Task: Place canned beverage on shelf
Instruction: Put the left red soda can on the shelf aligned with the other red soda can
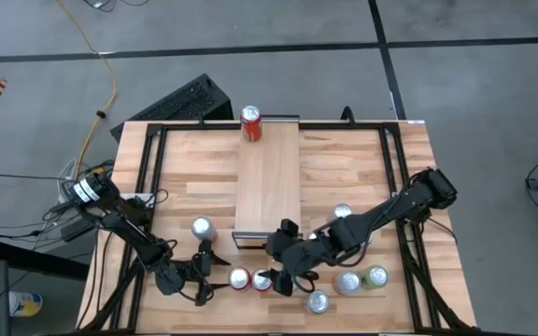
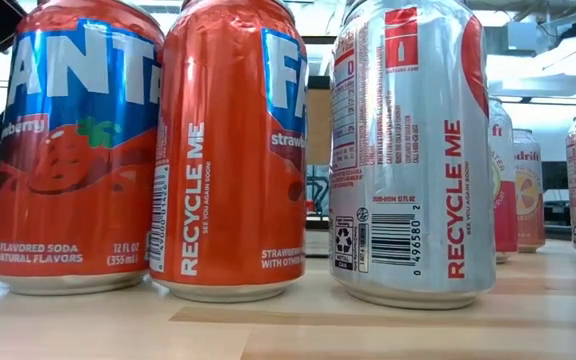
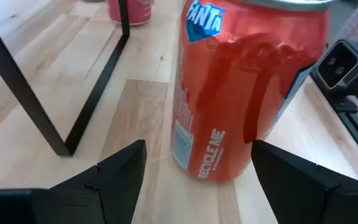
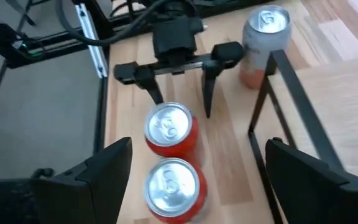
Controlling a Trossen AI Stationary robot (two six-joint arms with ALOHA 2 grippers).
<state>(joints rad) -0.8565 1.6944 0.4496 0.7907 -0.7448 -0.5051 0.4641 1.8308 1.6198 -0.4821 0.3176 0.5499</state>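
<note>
Two red Fanta cans [image 1: 239, 278] [image 1: 261, 280] stand upright side by side on the table near its front edge; the low view shows them close up [image 2: 73, 150] [image 2: 233, 150]. My left gripper [image 1: 215, 278] comes level from the table's left, open. Its fingers [image 3: 123, 171] stand just short of the nearer red can [image 3: 247, 87] without touching it. My right gripper [image 4: 197, 180] hovers open above both red cans [image 4: 171, 129] [image 4: 174, 183]. The shelf [image 1: 267, 177] stands mid-table, and another red can [image 1: 251, 123] stands on its far end.
A silver-topped can [image 1: 201, 227] stands left of the shelf's near end, beside a black shelf leg [image 3: 95, 87]. Several more cans [image 1: 342, 213] [image 1: 348, 282] [image 1: 318, 301] stand at the front right. A silver can [image 2: 413, 150] fills the low view's right.
</note>
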